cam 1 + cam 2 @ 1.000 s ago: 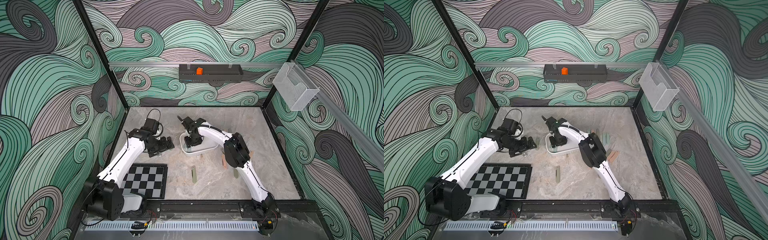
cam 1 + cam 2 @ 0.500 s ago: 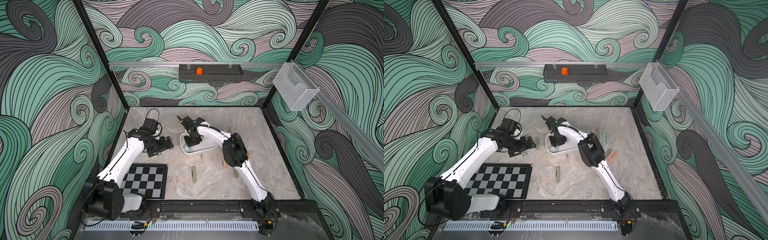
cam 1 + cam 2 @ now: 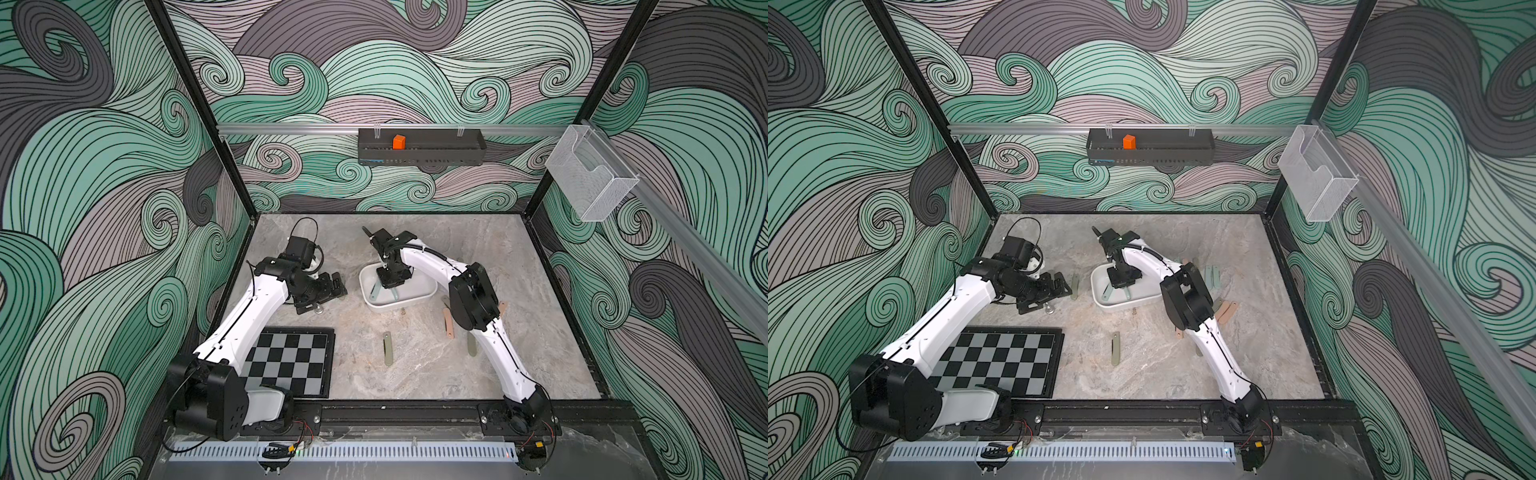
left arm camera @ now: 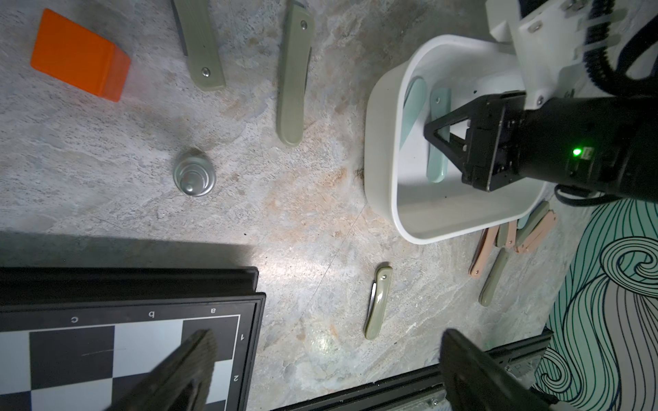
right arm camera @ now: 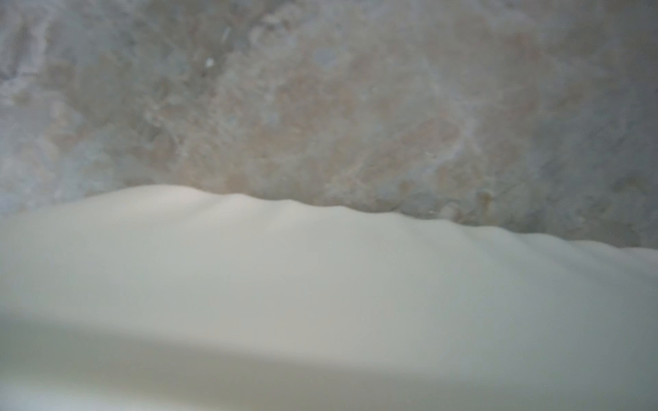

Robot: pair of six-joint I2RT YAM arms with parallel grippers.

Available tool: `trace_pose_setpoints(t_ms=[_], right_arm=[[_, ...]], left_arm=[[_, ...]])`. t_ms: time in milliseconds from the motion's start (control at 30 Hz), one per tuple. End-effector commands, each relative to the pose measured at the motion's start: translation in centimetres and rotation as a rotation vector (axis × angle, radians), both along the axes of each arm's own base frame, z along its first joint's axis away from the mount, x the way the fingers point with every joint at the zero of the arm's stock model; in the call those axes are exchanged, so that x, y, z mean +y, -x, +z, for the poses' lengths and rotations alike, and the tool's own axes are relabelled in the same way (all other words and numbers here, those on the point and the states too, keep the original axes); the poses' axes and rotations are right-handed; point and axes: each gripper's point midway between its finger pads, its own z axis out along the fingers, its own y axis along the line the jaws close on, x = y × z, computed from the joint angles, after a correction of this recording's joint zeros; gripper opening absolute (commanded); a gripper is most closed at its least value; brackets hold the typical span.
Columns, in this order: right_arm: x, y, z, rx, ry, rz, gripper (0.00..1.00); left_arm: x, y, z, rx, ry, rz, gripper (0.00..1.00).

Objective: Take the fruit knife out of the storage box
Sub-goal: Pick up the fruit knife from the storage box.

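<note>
The white storage box [image 3: 419,300] [image 3: 1100,277] stands mid-table and holds two pale teal folded fruit knives. My right gripper [image 3: 388,286] [image 3: 1119,284] [image 4: 432,130] reaches down into the box, shut on one fruit knife [image 4: 437,167] [image 3: 394,294] that lies on the box floor. The other knife [image 4: 413,103] [image 3: 375,291] leans against the box wall. The right wrist view shows only the blurred white box wall [image 5: 320,284] and marble. My left gripper [image 3: 337,286] [image 3: 1064,286] [image 4: 327,373] hovers open left of the box, empty.
Several folded knives lie on the marble: one green [image 3: 387,348] in front of the box, two [image 4: 290,71] beside my left gripper, peach and green ones [image 3: 448,324] by the right arm. A chessboard [image 3: 291,361], a silver pawn [image 4: 194,172] and an orange block [image 4: 80,55] sit left.
The right gripper's jaws have closed on the knife inside the box. It has also shifted a little to the right, while the left arm has stayed still and the left gripper stays open.
</note>
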Motion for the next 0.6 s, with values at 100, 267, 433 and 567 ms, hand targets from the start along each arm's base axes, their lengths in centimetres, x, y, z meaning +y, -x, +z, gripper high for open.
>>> trace_pose_setpoints(t_ms=[100, 267, 433, 567], right_arm=[[-2.9, -0.5, 0.0, 0.019, 0.060, -0.025, 0.08], [-3.3, -1.5, 1.9, -0.010, 0.027, -0.051, 0.01], [-4.0, -2.3, 5.3, -0.072, 0.002, -0.071, 0.00], [-5.9, -1.9, 7.9, -0.096, -0.012, -0.125, 0.00]], left_arm=[[-0.8, -0.7, 0.0, -0.007, 0.048, -0.015, 0.99], [-1.3, -1.1, 0.1, -0.016, 0.073, -0.025, 0.99], [-1.6, -1.4, 0.5, -0.028, 0.080, -0.033, 0.99], [-2.4, -1.7, 1.5, -0.051, 0.083, -0.059, 0.99]])
